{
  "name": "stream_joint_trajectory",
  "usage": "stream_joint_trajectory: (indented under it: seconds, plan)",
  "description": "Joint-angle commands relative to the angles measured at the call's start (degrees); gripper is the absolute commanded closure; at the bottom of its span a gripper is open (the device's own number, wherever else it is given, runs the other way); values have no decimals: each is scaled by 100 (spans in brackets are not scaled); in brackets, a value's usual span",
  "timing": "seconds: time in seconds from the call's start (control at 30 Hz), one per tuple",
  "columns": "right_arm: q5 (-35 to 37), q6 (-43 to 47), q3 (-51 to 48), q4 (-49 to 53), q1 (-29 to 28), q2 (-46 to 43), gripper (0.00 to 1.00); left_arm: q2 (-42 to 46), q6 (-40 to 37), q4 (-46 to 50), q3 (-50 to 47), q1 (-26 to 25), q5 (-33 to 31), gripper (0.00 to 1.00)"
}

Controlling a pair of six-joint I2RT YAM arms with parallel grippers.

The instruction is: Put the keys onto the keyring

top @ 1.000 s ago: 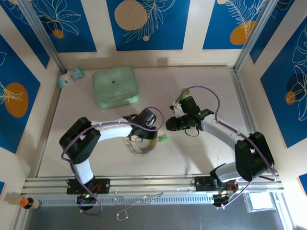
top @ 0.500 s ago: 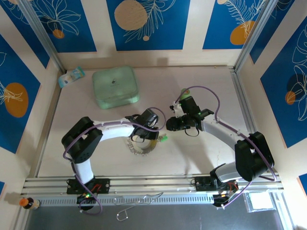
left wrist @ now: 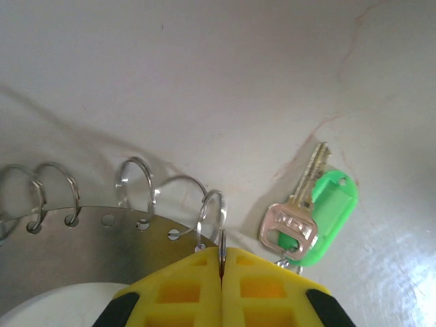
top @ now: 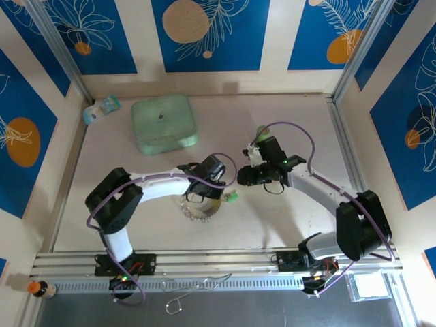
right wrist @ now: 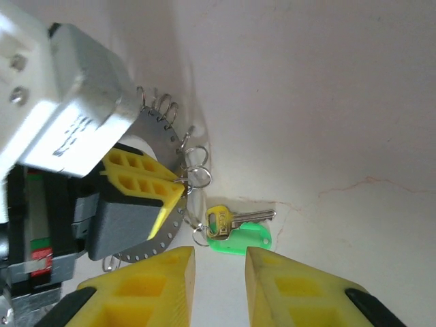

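Observation:
The keyring is a flat silvery disc with holes along its rim and several small wire rings hanging from them. It lies on the table, seen from above as the keyring. My left gripper is shut on one small ring at the rim. In the right wrist view the left gripper pinches that ring. A key with a green tag lies flat just right of the rim; it is the same key and key. My right gripper hovers open above the key, touching nothing.
A mint-green square case sits at the back left, with a small packet in the corner beside it. A green cylinder stands behind the right arm. Metal rails run along the table's near and right edges.
My left gripper has closed fully onto the small ring at the keyring's rim. The right arm has shifted slightly; its jaws stay as they were.

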State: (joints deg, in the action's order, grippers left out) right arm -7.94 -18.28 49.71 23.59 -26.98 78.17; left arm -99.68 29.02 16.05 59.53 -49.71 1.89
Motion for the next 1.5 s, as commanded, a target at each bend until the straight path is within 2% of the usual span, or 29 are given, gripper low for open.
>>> stream_joint_trajectory:
  seconds: [0.0, 0.13, 0.23, 0.4, 0.6, 0.73, 0.8, 0.93, 1.0, 1.17, 1.47]
  plan:
    - [-304, 3, -34, 83, 152, -309, 73, 794, -744, -79, -236, -72, -388, 100]
    - [-676, -74, -4, 55, 413, -539, 73, 1377, -1681, -411, -637, -70, -144, 100]
    - [-906, -9, -1, 25, 533, -755, 73, 1930, -2359, -869, -1050, -72, 283, 100]
    - [-1177, 311, -56, -178, 578, -1068, 73, 2907, -3316, -1887, -1866, -65, 402, 100]
    - [-1828, 647, -270, -798, 357, -1477, 73, 3706, -4605, -2199, -2291, -56, 1067, 100]
    - [-2224, 1320, -622, -1283, -227, -1834, 73, 4007, -4941, -2266, -2429, 34, 1481, 100]
    - [-2161, 1813, -870, -1498, -558, -2044, 73, 4158, -5067, -2519, -2607, 45, 1759, 100]
    - [-1391, 3166, -1475, -1863, -1332, -2630, 71, 4391, -5225, -2875, -2844, 67, 1926, 100]
    - [-1196, 3542, -1594, -1926, -1480, -2789, 71, 4478, -5311, -3100, -2981, 67, 1988, 100]
    - [-1163, 3696, -1418, -1614, -1589, -2627, 76, 4570, -5331, -3534, -3183, 76, 2071, 100]
    - [-1095, 3319, -1521, -1873, -1753, -2152, 70, 4489, -5154, -3840, -3324, 76, 2044, 100]
